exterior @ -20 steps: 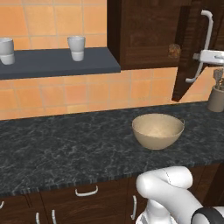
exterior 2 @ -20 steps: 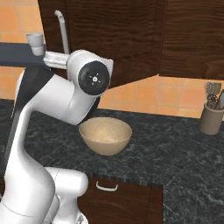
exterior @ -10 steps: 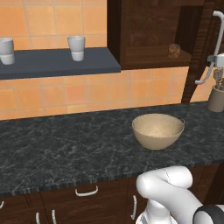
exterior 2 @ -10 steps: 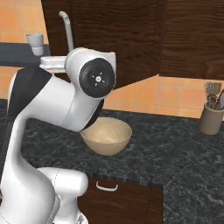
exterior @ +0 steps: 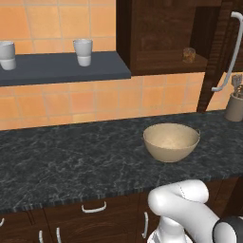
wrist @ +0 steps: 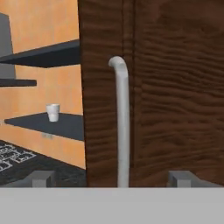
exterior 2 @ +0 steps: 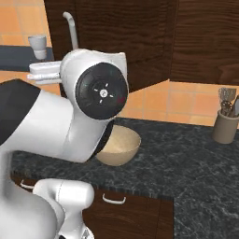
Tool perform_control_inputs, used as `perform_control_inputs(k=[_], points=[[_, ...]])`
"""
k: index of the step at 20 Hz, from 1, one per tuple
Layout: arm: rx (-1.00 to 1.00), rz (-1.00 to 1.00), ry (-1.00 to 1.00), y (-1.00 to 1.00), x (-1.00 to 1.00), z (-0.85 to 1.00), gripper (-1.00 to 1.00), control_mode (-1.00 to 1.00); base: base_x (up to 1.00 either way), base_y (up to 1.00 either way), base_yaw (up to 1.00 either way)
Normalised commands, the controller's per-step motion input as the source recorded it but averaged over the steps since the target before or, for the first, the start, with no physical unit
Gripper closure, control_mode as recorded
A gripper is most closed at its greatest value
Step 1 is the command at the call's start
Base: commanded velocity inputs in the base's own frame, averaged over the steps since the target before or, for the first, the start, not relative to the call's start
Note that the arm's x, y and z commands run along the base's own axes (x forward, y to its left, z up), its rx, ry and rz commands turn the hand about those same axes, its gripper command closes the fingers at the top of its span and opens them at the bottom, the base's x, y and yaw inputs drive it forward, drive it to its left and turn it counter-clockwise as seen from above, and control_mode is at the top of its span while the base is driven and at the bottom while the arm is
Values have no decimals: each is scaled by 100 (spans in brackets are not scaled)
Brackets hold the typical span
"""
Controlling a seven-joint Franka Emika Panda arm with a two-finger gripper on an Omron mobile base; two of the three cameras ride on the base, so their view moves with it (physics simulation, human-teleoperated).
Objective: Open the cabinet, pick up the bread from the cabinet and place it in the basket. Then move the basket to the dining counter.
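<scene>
Bread (exterior: 189, 54) is seen on the shelf of the opened cabinet (exterior: 161, 33), up and to the right of the basket (exterior: 171, 141) on the black worktop (exterior: 71, 152). In the hand view the gripper (wrist: 111, 178) is spread either side of the bar handle (wrist: 122, 127). The door should be swung fully clear before the shelf is reached into.

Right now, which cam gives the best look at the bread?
The left base view: the bread sits as a small golden-brown lump on the shelf inside the open cabinet, unobstructed. In the right base view and the hand view the cabinet door's outer face and its silver handle face the camera, hiding the shelf.
</scene>
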Motion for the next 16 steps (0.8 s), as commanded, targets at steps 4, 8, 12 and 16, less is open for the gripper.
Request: perform_control_inputs(k=[4, 8, 12, 16], points=[[-22, -53, 0, 12, -67, 0, -100, -100, 0, 0, 0], [-35, -50, 3, 36, -31, 0, -100, -100, 0, 0, 0], [-55, -15, 19, 94, -12, 0, -100, -100, 0, 0, 0], [-66, -1, 43, 100, 5, -1, -100, -100, 0, 0, 0]])
